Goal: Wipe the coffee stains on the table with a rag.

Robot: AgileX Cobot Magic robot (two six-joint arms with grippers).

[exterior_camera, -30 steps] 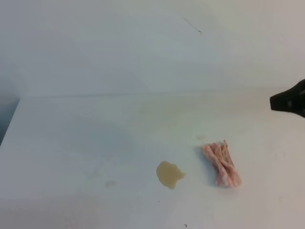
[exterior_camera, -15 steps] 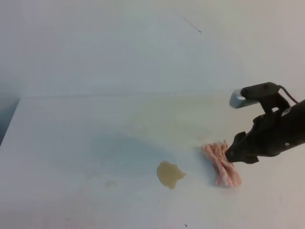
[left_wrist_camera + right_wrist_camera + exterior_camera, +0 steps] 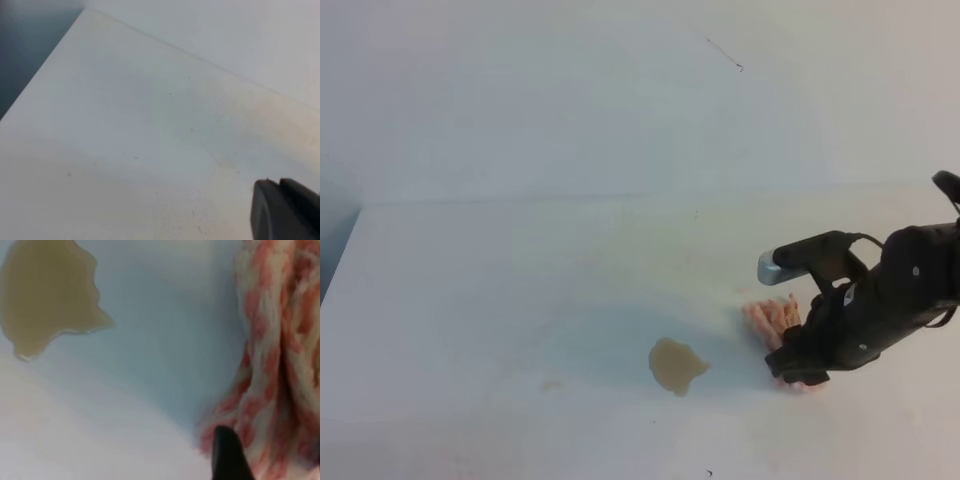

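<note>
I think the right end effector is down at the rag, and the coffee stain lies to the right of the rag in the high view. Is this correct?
One thing is wrong: the coffee stain lies to the left of the rag, not the right, as the high view shows. The right end effector is indeed down at the rag.

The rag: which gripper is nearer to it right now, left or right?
Right. The right gripper is down over the rag, one fingertip at the cloth's edge. The left gripper shows only in its own wrist view, over bare table, with no rag in sight.
</note>
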